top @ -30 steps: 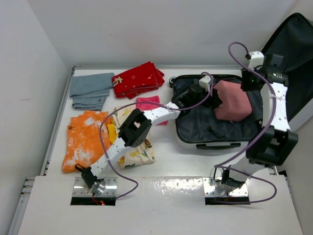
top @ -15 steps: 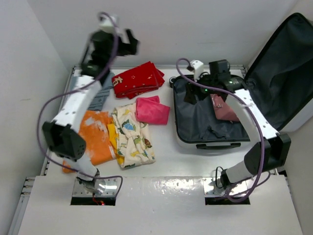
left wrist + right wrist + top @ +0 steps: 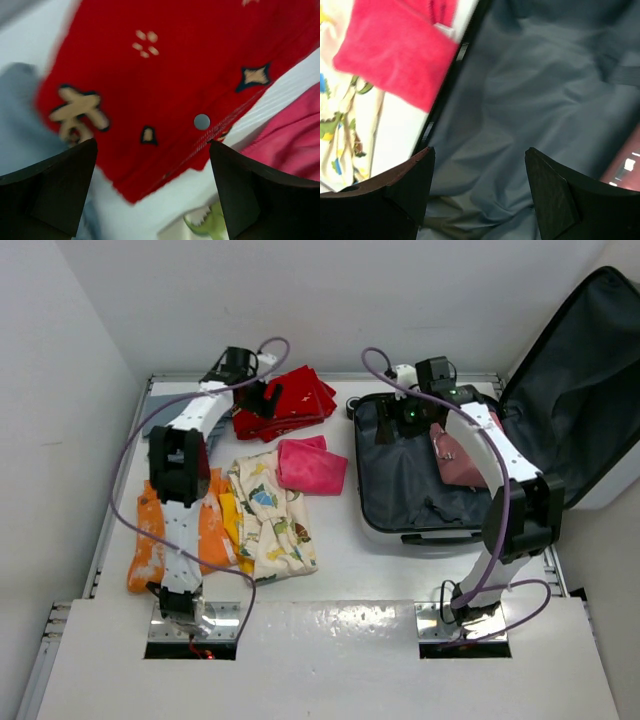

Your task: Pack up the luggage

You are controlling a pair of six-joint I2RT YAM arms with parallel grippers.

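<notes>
White table, top view: we see the luggage open at centre right, with the right gripper over its lining. Left wrist: left gripper released above red garment. Right wrist: jaws spread, grasping nothing.

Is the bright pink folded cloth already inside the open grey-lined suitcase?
No, the bright pink folded cloth lies on the white table left of the suitcase, partly on a cream cartoon-print cloth.
</notes>
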